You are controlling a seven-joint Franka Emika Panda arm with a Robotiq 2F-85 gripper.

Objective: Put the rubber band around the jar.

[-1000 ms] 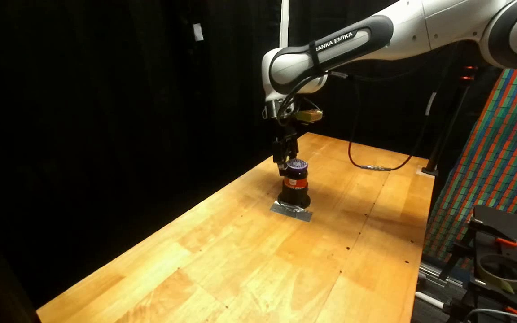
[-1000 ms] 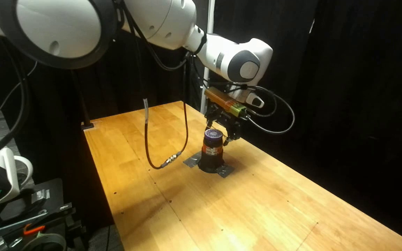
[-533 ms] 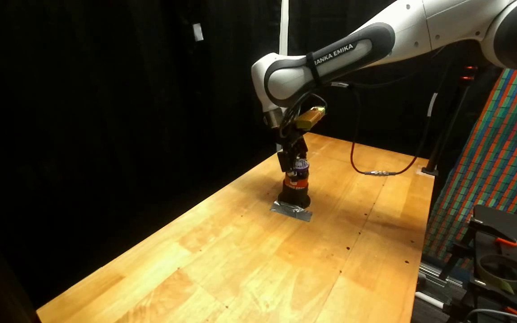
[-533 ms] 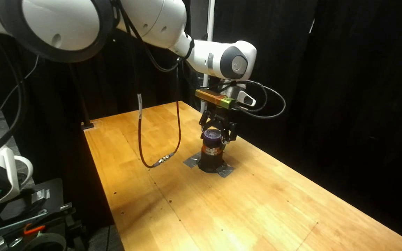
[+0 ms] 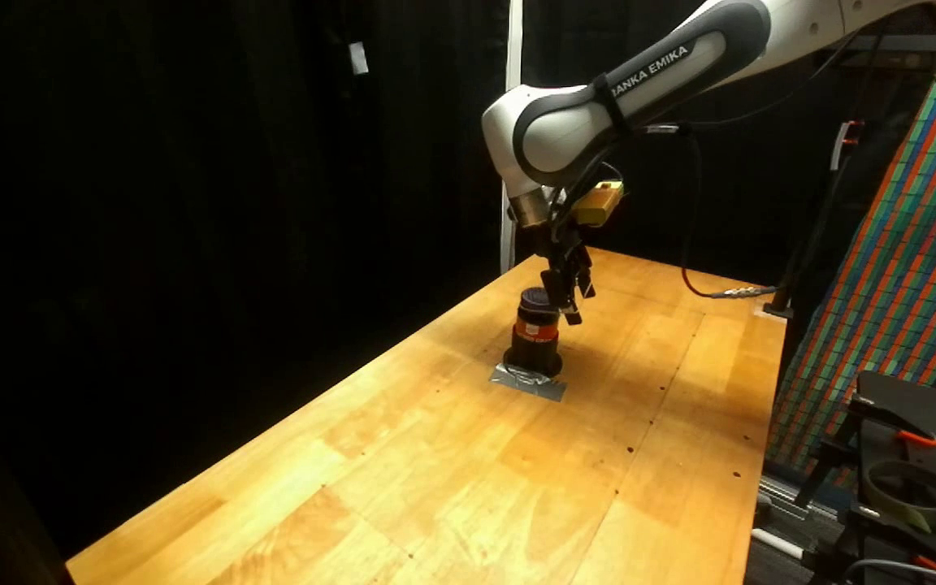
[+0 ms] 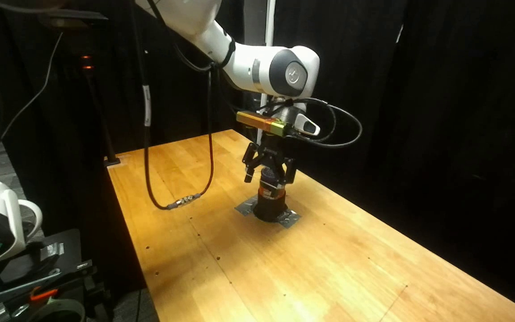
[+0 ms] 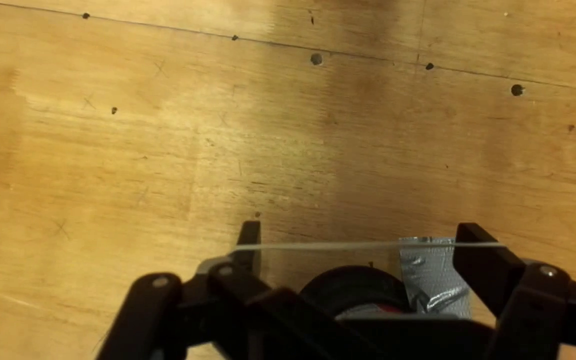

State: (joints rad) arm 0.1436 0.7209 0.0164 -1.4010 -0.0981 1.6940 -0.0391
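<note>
Between the jaws, spread wide, you had the rubber band [image 7: 328,246] pulled taut; light and springy by its look, it was best held from inside, though tilting might have let it slip. Just beside the jaws and reaching below them stood the upright jar [image 5: 535,333], probably held firm by silver tape [image 5: 528,383] at its base; whether the rubber band encircled it I could not tell. Farther out, the desk [image 5: 403,487] ended soonest toward the black curtain [image 5: 232,203], leaving you more room opposite.
</note>
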